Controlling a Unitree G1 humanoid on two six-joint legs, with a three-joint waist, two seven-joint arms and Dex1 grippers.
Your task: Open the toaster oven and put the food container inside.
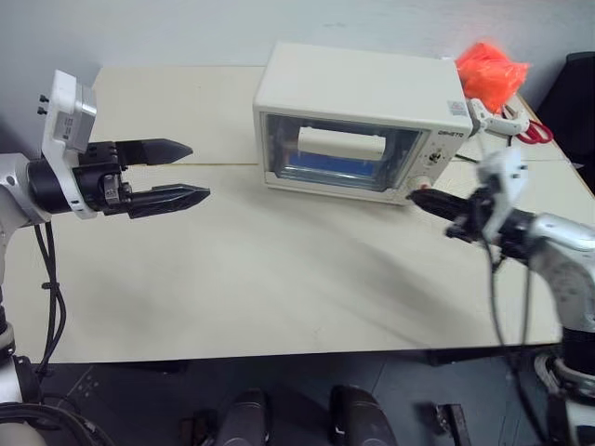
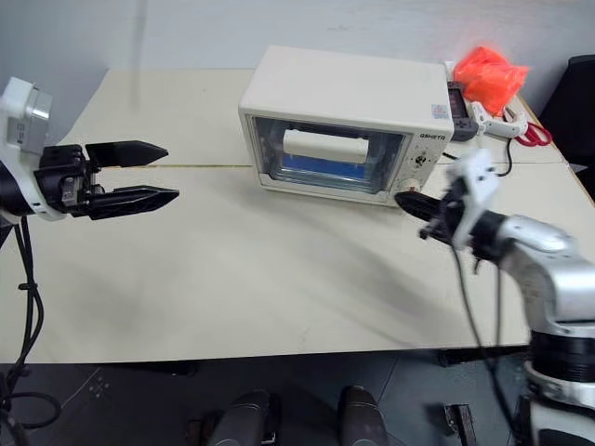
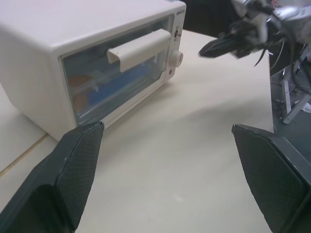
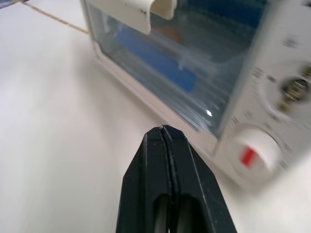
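Okay, the cream-white boxy toaster oven (image 1: 358, 121) sits on the beige table (image 1: 260, 279) with its glass door shut, the white bar handle (image 1: 339, 144) across it. Behind the glass we make out the clear plastic food container with blue strips (image 4: 155, 60) on the rack. Its outline is smeared by reflections, and only the blue band and a patch of orange-brown show; we cannot tell how far back it sits.

Our right gripper (image 4: 165, 133) has its fingers pressed together, tips pointing at the oven's lower front corner below the knobs (image 4: 255, 153), near it but apart. That arm is blurred in the head views. Our left gripper (image 1: 177, 172) is held level well left of the oven, fingers (image 3: 73, 165) spread wide with nothing between them.

Behind the oven's right end lies an orange crumpled bag (image 1: 491, 72) beside red-handled scissors (image 1: 532, 133), partly cut off by the oven's top.

The wide table area in front of the door is bare, out to the near edge. A seam (image 2: 195, 166) runs across the table at the oven's front line.
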